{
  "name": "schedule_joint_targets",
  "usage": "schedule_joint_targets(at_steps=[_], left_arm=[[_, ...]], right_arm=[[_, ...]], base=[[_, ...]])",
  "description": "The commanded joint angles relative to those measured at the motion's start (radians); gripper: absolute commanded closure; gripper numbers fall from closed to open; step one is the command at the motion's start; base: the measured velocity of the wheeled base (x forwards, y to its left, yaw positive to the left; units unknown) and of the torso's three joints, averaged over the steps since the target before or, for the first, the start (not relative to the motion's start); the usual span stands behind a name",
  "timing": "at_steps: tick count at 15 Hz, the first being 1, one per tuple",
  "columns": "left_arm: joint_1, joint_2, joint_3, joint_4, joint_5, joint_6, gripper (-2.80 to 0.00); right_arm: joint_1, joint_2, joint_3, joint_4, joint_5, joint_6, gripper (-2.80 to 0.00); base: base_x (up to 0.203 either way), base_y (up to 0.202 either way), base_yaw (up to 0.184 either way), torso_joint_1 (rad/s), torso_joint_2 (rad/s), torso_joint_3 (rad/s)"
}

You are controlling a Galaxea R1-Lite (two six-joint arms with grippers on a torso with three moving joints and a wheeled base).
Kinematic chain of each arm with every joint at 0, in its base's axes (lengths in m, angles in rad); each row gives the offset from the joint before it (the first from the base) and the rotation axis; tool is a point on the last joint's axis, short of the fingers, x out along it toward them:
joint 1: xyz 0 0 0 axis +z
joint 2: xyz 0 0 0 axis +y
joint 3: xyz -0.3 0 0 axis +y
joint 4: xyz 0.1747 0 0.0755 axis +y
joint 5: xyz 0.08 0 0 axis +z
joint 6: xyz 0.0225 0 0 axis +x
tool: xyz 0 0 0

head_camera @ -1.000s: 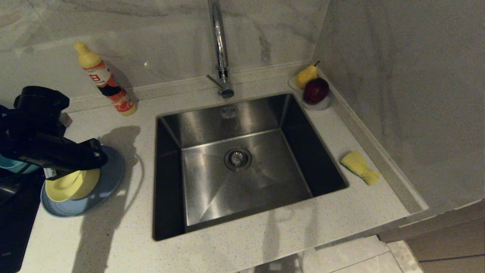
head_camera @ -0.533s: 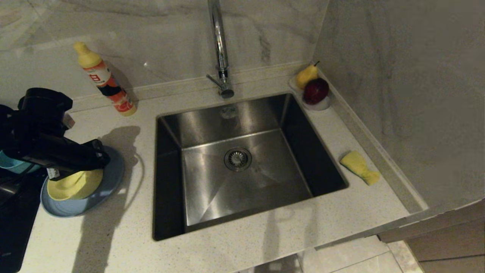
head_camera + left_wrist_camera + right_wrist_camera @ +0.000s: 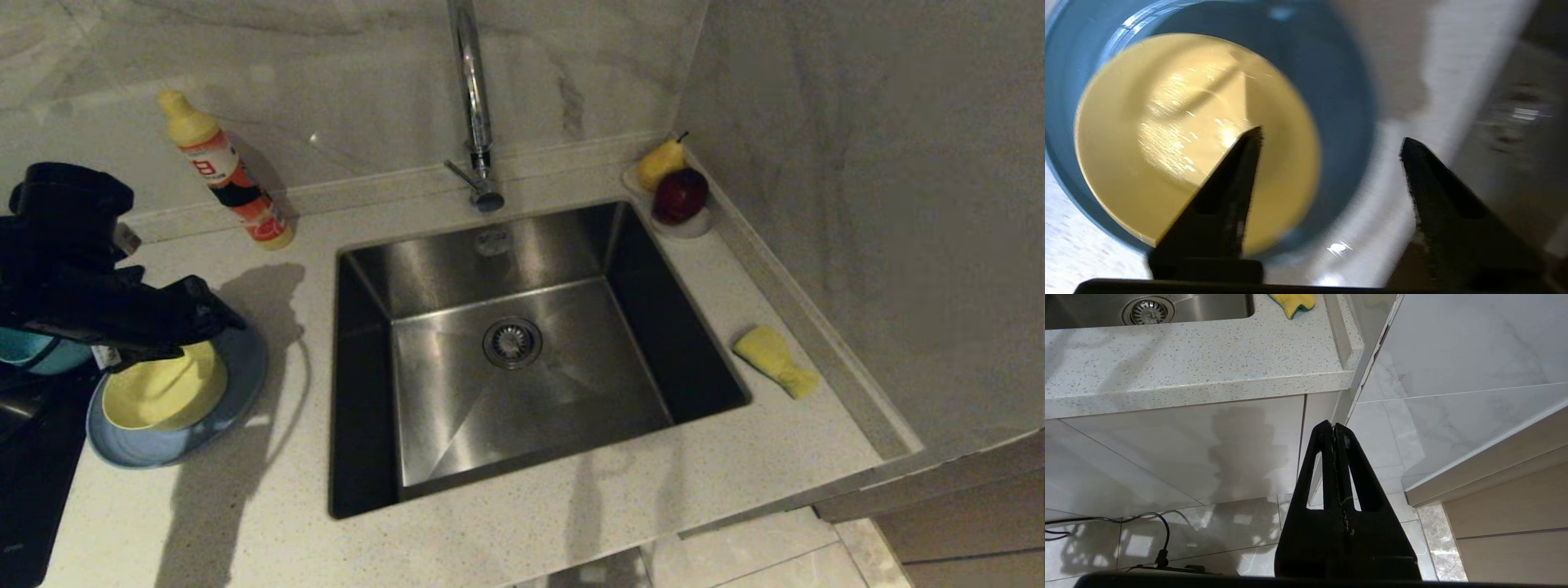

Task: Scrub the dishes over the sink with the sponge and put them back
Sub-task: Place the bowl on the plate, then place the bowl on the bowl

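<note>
Left wrist view: left gripper point(image 3: 1327, 141) jaws spread, empty, above the round glossy yellow plastic bowl point(image 3: 1196, 134) sitting on the flat periwinkle-blue plastic plate point(image 3: 237, 384). Bowl likely light, stiff, slick; pinch its rim. Right gripper point(image 3: 1335, 430) pressed together, parked below the counter.

Orange-labelled yellow bottle point(image 3: 224, 171) standing at the backsplash, pear point(image 3: 660, 162) and red apple point(image 3: 680, 196) in a clear dish point(image 3: 695, 226)

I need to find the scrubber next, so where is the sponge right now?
In the head view the sponge lies on the countertop to the right of the sink, near the side wall, well in front of the fruit dish.
</note>
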Motion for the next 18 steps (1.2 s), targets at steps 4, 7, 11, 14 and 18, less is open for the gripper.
schedule_joint_targets(at_steps=[4, 7, 11, 14, 18], left_arm=[[0.001, -0.168, -0.045, 0.083, -0.081, -0.037, 0.00], [0.032, -0.231, -0.048, 0.131, -0.042, -0.078, 0.00], [0.149, -0.213, -0.049, 0.144, -0.012, -0.090, 0.00], [0.226, -0.143, -0.084, 0.126, -0.014, -0.089, 0.00], [0.288, -0.032, -0.184, 0.119, -0.013, -0.079, -2.80]], right_arm=[[0.001, 0.000, 0.000, 0.000, 0.001, -0.001, 0.00], [0.001, 0.000, 0.000, 0.000, 0.001, -0.001, 0.00], [0.001, -0.001, 0.000, 0.000, 0.001, -0.001, 0.00], [0.001, -0.001, 0.000, 0.000, 0.001, -0.001, 0.00], [0.001, -0.001, 0.000, 0.000, 0.001, -0.001, 0.00]], base=[[0.000, 0.000, 0.000, 0.000, 0.00, 0.000], [0.000, 0.000, 0.000, 0.000, 0.00, 0.000], [0.000, 0.000, 0.000, 0.000, 0.00, 0.000], [0.000, 0.000, 0.000, 0.000, 0.00, 0.000], [0.000, 0.000, 0.000, 0.000, 0.00, 0.000]])
